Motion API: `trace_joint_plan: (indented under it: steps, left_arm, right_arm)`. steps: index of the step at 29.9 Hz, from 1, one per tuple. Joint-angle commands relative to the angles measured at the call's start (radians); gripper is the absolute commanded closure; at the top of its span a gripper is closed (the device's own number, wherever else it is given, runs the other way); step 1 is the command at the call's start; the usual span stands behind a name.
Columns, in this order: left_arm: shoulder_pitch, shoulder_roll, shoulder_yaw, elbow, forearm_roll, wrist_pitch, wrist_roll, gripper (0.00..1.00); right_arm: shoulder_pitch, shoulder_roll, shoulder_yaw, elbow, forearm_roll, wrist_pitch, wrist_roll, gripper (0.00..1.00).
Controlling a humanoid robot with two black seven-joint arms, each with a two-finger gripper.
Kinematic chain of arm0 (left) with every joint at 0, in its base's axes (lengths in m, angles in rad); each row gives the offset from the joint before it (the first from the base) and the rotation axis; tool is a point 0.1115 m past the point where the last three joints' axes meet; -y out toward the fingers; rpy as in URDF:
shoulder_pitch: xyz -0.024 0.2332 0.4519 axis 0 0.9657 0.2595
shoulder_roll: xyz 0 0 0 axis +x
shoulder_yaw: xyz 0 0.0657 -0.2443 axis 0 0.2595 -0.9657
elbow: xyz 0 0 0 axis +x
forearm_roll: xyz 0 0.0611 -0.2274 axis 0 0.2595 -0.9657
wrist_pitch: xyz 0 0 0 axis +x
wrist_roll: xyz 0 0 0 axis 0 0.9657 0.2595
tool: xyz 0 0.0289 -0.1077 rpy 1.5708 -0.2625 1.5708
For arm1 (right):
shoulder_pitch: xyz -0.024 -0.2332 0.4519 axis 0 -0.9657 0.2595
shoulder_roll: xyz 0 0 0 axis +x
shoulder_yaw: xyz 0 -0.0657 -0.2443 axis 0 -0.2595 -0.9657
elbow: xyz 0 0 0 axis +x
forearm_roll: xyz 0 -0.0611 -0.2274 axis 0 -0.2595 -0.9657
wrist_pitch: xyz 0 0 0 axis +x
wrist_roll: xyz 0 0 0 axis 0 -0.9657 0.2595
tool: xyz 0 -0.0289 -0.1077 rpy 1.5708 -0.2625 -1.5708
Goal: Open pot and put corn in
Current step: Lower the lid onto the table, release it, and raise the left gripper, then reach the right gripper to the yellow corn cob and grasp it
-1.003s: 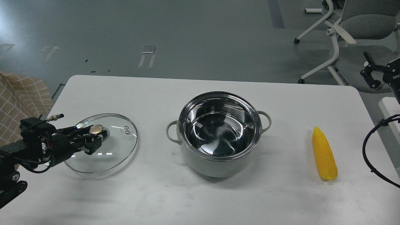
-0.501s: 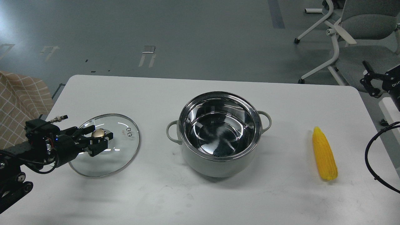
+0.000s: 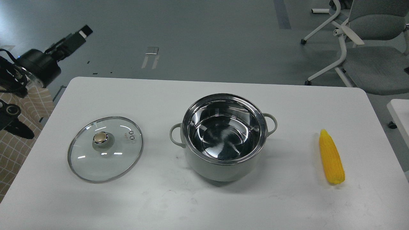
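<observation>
The pot (image 3: 224, 137) is taken as the landmark: it stands uncovered near the middle of the white table (image 3: 204, 204), its mouth facing up so that something can be lowered straight into it. Its outer wall is a smooth pale grey-white, rounded toward the base, while the interior and rim are polished steel in which blurred reflections are seen; one small loop handle is set on each side. The glass lid (image 3: 105, 149) is laid flat on the table well to the left of the pot, knob up, clear of the opening, so the opening part of the task is judged done. The lid is a transparent disc bound by a thin metal rim, with a gold-coloured knob at its centre and two small vent fittings beside the knob. The corn (image 3: 331, 156) is found well to the right of the pot, lying on the table lengthwise with its pointed tip turned away from the viewer and its blunt end nearer; it is bright yellow, tapered, huskless and finely ridged with kernels, and nothing touches it. The left gripper (image 3: 80, 33) is held high and far to the left of the pot, off the table edge and away from the lid; it is seen lengthwise from the side, but whether its fingers are apart or together cannot be told. The right gripper is not seen at all.
</observation>
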Motion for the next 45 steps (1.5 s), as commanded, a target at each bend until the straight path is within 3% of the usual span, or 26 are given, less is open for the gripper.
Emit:
trace_joint_plan:
  steps: [1,3,6,12,19,22,30,35,38,40,41,45]
  left_arm:
    - [-0.082,-0.061,-0.004,0.002,-0.218,-0.043,0.000,0.10]
    - [-0.108,-0.107,-0.044,0.023,-0.394,-0.047,0.003,0.10]
    - [-0.114,-0.207,-0.116,0.057,-0.493,-0.051,0.008,0.10]
    - [-0.118,-0.291,-0.241,0.145,-0.548,-0.149,0.011,0.07]
    - [-0.131,-0.324,-0.256,0.179,-0.582,-0.159,0.008,0.07]
    - [-0.120,-0.315,-0.258,0.159,-0.582,-0.159,0.005,0.07]
    - [-0.125,-0.318,-0.258,0.143,-0.584,-0.147,0.005,0.07]
    - [-0.123,-0.321,-0.258,0.140,-0.584,-0.147,0.005,0.07]
    - [-0.123,-0.327,-0.258,0.140,-0.584,-0.147,0.006,0.07]
    - [-0.126,-0.328,-0.256,0.140,-0.584,-0.146,0.008,0.07]
    - [-0.128,-0.328,-0.256,0.139,-0.584,-0.146,0.008,0.07]
    - [-0.132,-0.324,-0.255,0.139,-0.584,-0.146,0.011,0.07]
  right_arm:
    - [-0.006,-0.010,-0.075,0.065,-0.242,0.000,0.014,0.01]
    - [-0.006,-0.011,-0.138,0.079,-0.412,0.000,0.085,0.01]
    - [-0.005,-0.011,-0.221,0.082,-0.545,0.000,0.129,0.02]
    - [-0.020,0.015,-0.371,0.067,-0.650,0.000,0.130,0.02]
    - [-0.075,0.111,-0.401,-0.010,-0.741,0.000,0.128,0.03]
    - [-0.075,0.121,-0.416,-0.025,-0.755,0.000,0.123,0.08]
    - [-0.121,0.143,-0.453,-0.039,-0.800,0.000,0.076,0.32]
    - [-0.137,0.144,-0.451,-0.041,-0.827,0.000,0.070,0.33]
    - [-0.135,0.144,-0.450,-0.041,-0.827,0.000,0.070,0.55]
    - [-0.135,0.145,-0.444,-0.039,-0.821,0.000,0.070,0.94]
    - [-0.135,0.145,-0.442,-0.036,-0.819,0.000,0.070,1.00]
    - [-0.132,0.144,-0.436,-0.019,-0.808,0.000,0.073,1.00]
